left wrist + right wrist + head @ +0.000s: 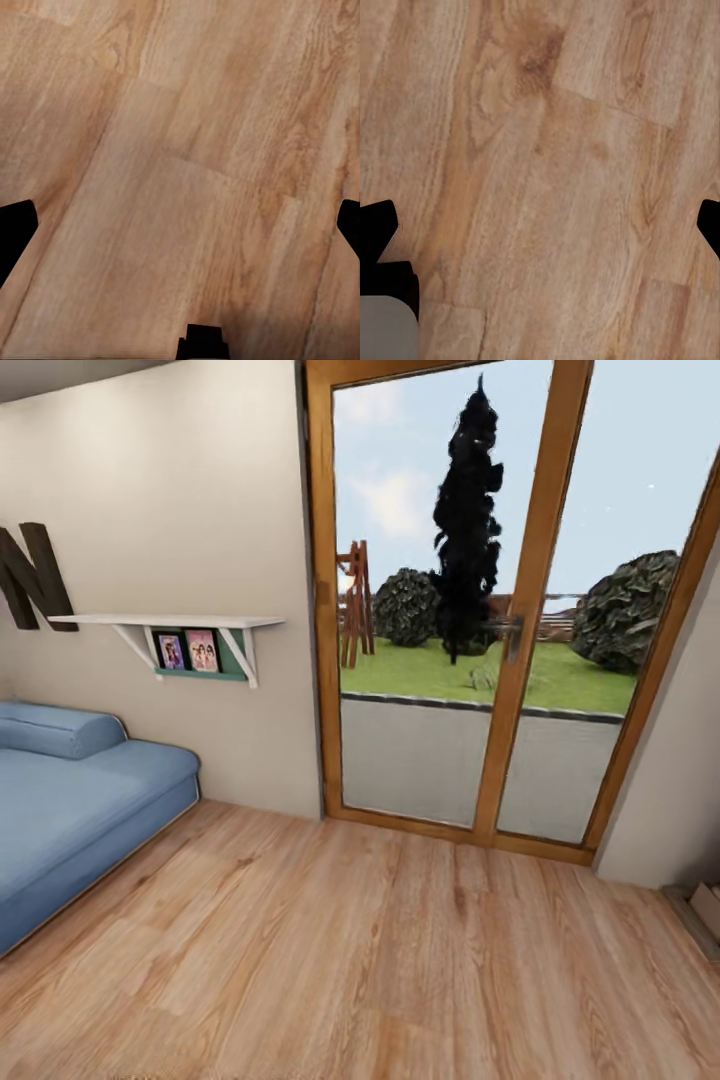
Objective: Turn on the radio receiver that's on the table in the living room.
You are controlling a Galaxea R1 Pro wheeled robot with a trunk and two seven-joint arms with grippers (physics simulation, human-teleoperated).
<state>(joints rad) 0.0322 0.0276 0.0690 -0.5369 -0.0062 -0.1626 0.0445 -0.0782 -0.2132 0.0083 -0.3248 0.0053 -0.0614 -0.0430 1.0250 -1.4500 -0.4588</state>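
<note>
Blue sofa [70, 800], wood floor [380, 960], glass door [480, 610]

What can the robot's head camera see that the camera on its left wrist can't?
The head view takes in the room: a blue sofa, a white wall shelf holding small photos, and a glass door with a dark tall tree and grass outside. The left wrist view looks straight down past the left gripper, whose dark fingertips stand far apart at the picture's edges. Both show the light wood floor.
</note>
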